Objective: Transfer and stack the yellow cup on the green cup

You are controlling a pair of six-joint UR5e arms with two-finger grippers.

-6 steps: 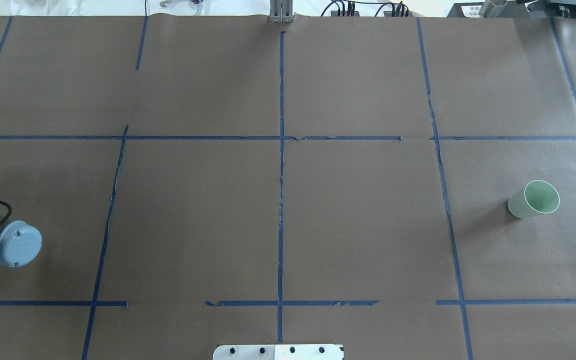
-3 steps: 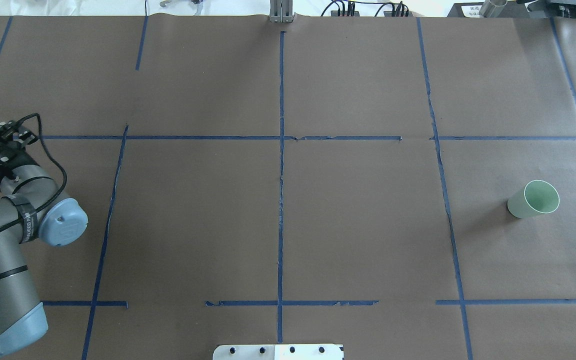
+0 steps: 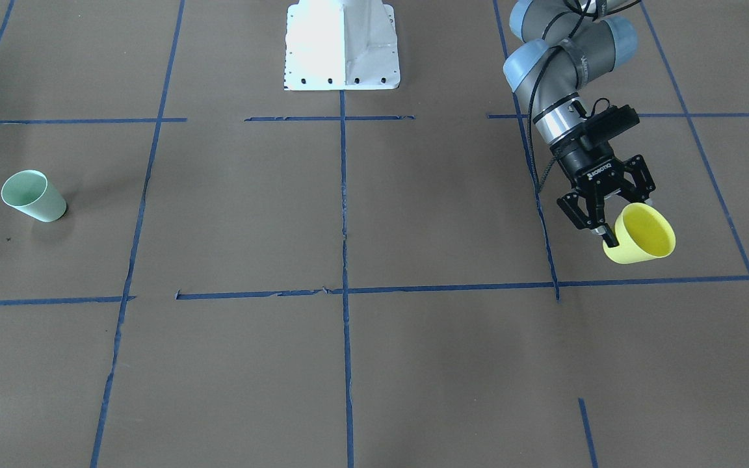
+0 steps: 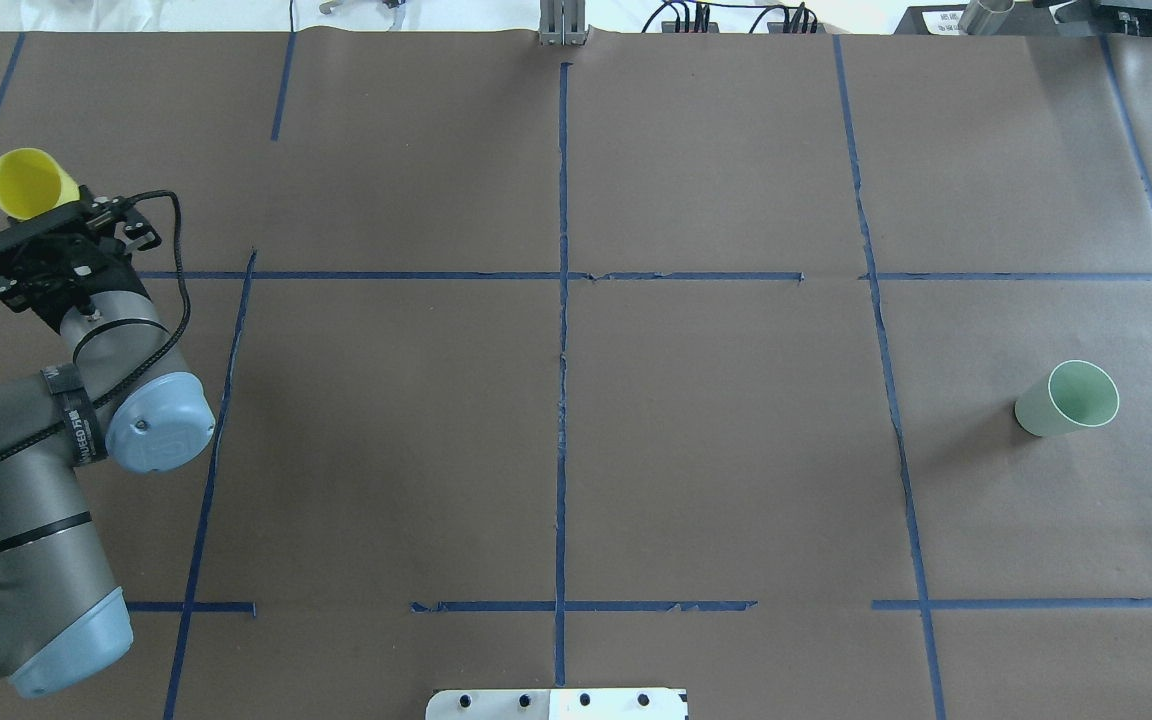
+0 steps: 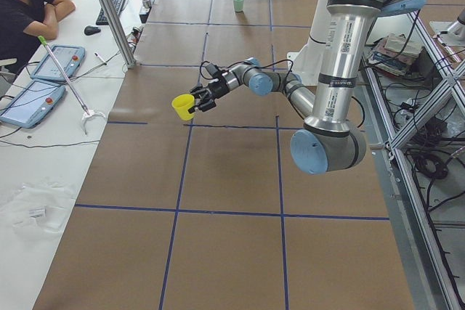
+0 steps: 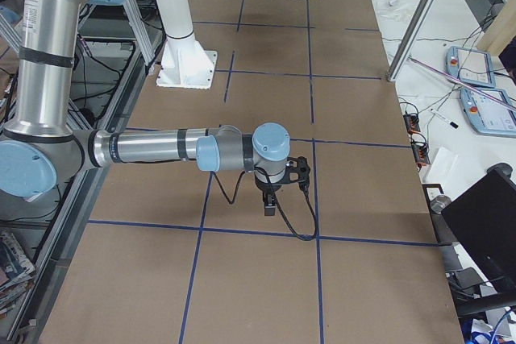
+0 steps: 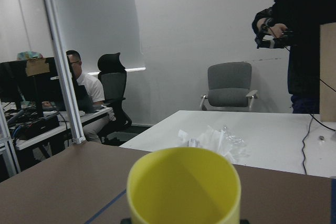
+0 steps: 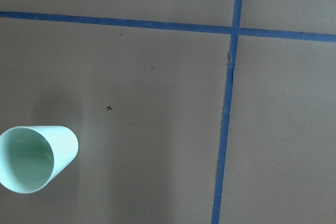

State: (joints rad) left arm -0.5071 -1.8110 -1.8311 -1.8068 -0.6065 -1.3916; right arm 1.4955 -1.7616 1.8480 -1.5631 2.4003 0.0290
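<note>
The yellow cup (image 4: 28, 183) is up off the desk (image 4: 716, 450) on the robot's left side, tipped, with the left hand (image 3: 612, 222) clamped around its body toward the base. A second ago the overhead view only showed that arm's elbow at the edge and no cup at all, so it's swung in pretty fast. The green cup (image 4: 1066, 400) hasn't budged: upright, way over on the robot's right, well apart. So I'd say the carry has only just started. The right hand (image 6: 270, 201) hangs near the green cup; it's open.
</note>
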